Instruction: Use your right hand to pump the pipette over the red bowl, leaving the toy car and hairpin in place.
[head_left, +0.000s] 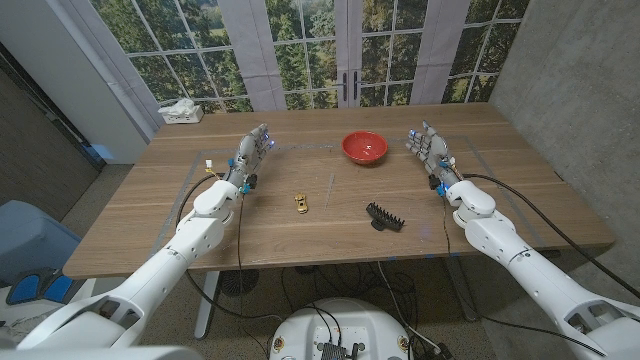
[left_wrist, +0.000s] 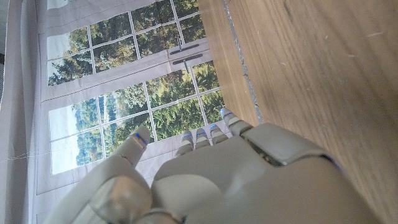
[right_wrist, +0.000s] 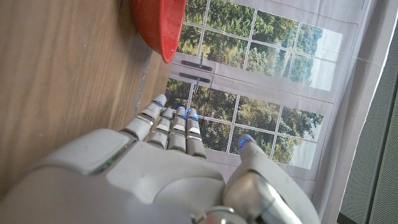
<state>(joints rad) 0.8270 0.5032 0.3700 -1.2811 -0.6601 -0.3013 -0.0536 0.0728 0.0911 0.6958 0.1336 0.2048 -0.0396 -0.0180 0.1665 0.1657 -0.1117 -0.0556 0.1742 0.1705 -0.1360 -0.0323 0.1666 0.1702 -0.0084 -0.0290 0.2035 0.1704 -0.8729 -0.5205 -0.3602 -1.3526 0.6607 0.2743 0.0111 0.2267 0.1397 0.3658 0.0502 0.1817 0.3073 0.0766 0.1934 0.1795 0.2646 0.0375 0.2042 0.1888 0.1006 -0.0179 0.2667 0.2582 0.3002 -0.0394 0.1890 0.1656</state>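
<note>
The red bowl (head_left: 364, 147) stands at the far middle of the table, and its rim (right_wrist: 159, 26) shows beyond my right hand (right_wrist: 155, 177) in the right wrist view. My right hand (head_left: 428, 152) stands on its edge to the bowl's right, fingers straight and holding nothing. A small yellow toy car (head_left: 301, 203) sits mid-table, with a black toothed hairpin (head_left: 384, 217) to its right. My left hand (head_left: 250, 158) stands on edge left of the bowl, fingers straight and holding nothing. A small pale plug on my own wrist wiring sticks out just left of my left hand.
A white box-like item (head_left: 181, 112) sits at the table's far left corner. Tape lines mark a rectangle on the wooden table (head_left: 300, 240). Windows and curtains stand behind the table. Bare wood (left_wrist: 311, 68) lies beside my left hand (left_wrist: 242, 177).
</note>
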